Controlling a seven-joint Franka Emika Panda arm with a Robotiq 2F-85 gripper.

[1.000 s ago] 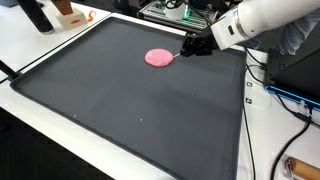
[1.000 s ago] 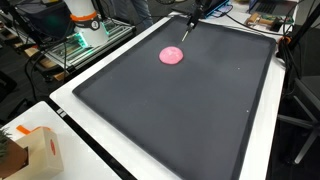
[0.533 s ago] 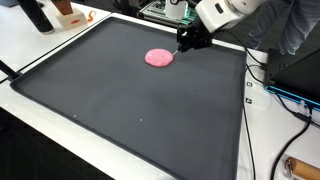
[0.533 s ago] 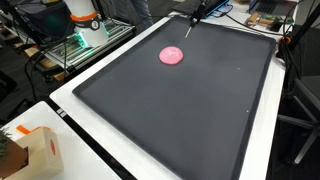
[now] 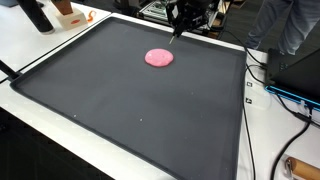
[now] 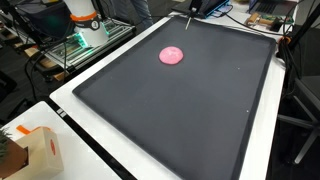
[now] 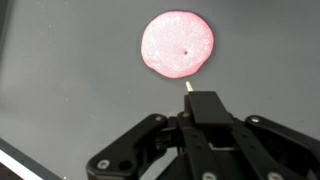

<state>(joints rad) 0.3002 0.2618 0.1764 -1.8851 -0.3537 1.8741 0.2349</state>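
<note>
A flat pink disc (image 5: 159,58) (image 6: 172,56) lies on the large dark mat (image 5: 130,110) (image 6: 190,110) near its far end. In the wrist view the pink disc (image 7: 178,44) has a small dot near its middle. My gripper (image 5: 178,26) (image 6: 190,12) hangs above the mat's far edge, a little beyond the disc and clear of it. Its fingers (image 7: 204,108) are pressed together on a thin pale stick (image 7: 186,88) whose tip pokes out toward the disc. The stick (image 5: 177,34) points down at the mat without touching the disc.
White table surface (image 5: 50,50) surrounds the mat. A dark bottle (image 5: 37,15) and an orange object (image 5: 68,15) stand at one corner. Cables (image 5: 290,95) run along one side. A cardboard box (image 6: 35,150) sits near the front, and equipment racks (image 6: 70,40) stand beside the table.
The arm has lifted and drawn back from beside the pink disc toward the mat's far edge, carrying the stick. The disc has not moved.
</note>
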